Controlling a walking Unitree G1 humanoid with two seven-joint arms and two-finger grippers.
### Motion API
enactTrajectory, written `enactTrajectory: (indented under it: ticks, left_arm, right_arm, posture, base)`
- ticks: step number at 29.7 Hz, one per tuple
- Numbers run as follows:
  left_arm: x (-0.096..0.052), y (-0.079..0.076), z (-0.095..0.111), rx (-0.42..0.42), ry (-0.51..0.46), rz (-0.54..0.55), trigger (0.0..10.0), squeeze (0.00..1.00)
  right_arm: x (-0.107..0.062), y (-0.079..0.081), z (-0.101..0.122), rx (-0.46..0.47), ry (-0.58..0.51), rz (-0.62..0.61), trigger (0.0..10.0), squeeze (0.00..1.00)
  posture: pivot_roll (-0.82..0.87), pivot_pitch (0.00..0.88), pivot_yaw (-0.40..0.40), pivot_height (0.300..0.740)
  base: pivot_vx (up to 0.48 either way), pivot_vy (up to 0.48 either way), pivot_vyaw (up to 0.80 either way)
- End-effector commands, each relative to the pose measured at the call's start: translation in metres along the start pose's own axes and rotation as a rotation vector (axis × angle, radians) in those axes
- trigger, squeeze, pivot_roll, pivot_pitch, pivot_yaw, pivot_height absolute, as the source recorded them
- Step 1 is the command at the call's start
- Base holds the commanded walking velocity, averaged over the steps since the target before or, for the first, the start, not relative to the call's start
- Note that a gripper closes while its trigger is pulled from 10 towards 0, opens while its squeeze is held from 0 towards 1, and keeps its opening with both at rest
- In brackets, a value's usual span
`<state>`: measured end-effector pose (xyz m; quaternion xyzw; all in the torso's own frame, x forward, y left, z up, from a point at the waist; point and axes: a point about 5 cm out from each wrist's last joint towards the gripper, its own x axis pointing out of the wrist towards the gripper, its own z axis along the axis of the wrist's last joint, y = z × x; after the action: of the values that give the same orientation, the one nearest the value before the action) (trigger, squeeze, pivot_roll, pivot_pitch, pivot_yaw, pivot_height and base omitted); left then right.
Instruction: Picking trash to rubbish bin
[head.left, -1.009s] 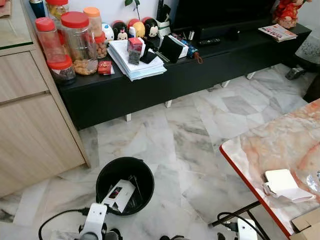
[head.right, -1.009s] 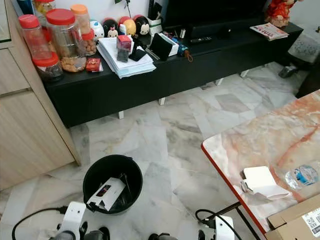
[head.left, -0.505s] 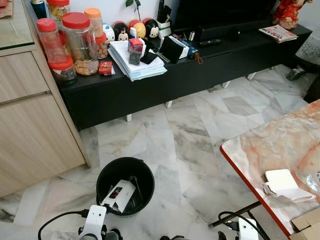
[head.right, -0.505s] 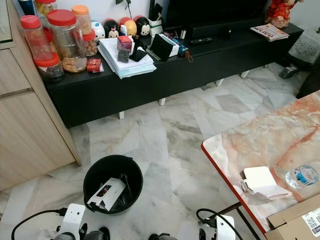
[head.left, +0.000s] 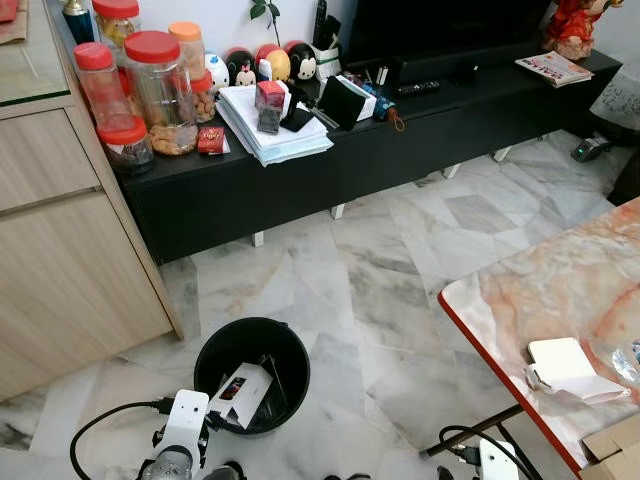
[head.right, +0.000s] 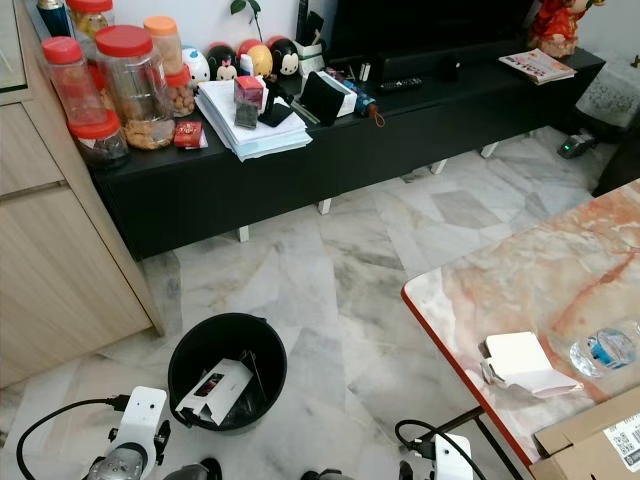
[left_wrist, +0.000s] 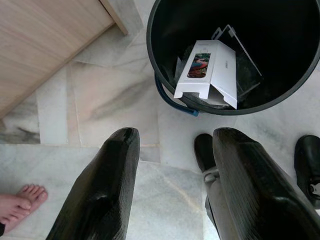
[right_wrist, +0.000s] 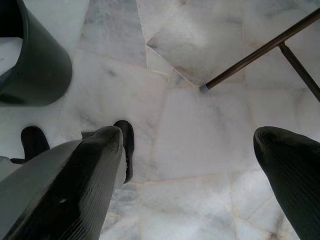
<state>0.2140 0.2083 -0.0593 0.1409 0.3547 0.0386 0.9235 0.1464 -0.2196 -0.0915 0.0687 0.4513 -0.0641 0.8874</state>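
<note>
While a white box (left_wrist: 210, 70) lies inside the black bin (head.left: 252, 372), the left gripper (left_wrist: 175, 165) hangs beside it, fingers apart and empty; the right gripper (right_wrist: 200, 165) gapes wide above the floor.

My head cameras look forward and down from standing height over the marble floor (head.left: 350, 280). Both wrist cameras point down at a slant, close to the floor. All views share the black bin (left_wrist: 235, 55).
</note>
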Motion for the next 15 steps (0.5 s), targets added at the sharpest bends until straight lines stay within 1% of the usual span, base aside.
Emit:
enactTrajectory:
  ticks: [1,7,15]
  left_arm:
    - [-0.002,-0.003,-0.006,-0.006,0.02,-0.014,10.0,0.0]
    - [-0.005,-0.003,-0.016,-0.001,0.052,-0.026,10.0,0.0]
    - [-0.007,-0.004,-0.021,0.007,0.071,-0.038,10.0,0.0]
  right_arm:
    - [-0.003,-0.008,-0.005,0.016,0.018,-0.02,10.0,0.0]
    - [-0.003,-0.008,-0.006,0.01,0.022,-0.016,10.0,0.0]
    - [-0.003,-0.007,-0.008,0.018,0.03,-0.006,10.0,0.0]
  posture:
    - [0.07,0.107,-0.134,0.74]
    - [0.07,0.1,-0.133,0.74]
    - [0.07,0.094,-0.132,0.74]
  base:
    - [0.0,0.0,0.0]
    - [0.0,0.0,0.0]
    - [0.0,0.0,0.0]
